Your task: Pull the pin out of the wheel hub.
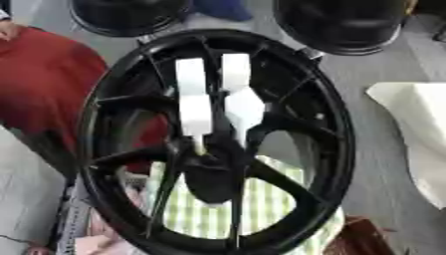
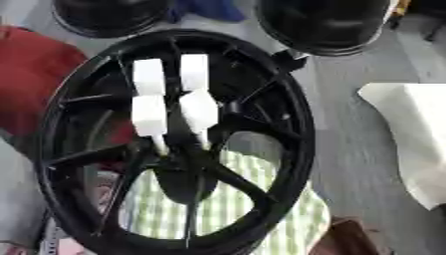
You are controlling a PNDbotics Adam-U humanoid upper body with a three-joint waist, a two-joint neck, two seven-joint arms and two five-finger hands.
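Looking down, we see a black spoked wheel filling the middle. Two white blocky pieces taper toward the wheel's centre; we judge the pin sits there, stiff, light and best gripped by its white end. A person's hand shows at the top-left edge. Bare floor lies right of the wheel, open for moving.

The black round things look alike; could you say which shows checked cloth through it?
The central wheel hub, over the checked cloth; the top-left round and top-right round show none.
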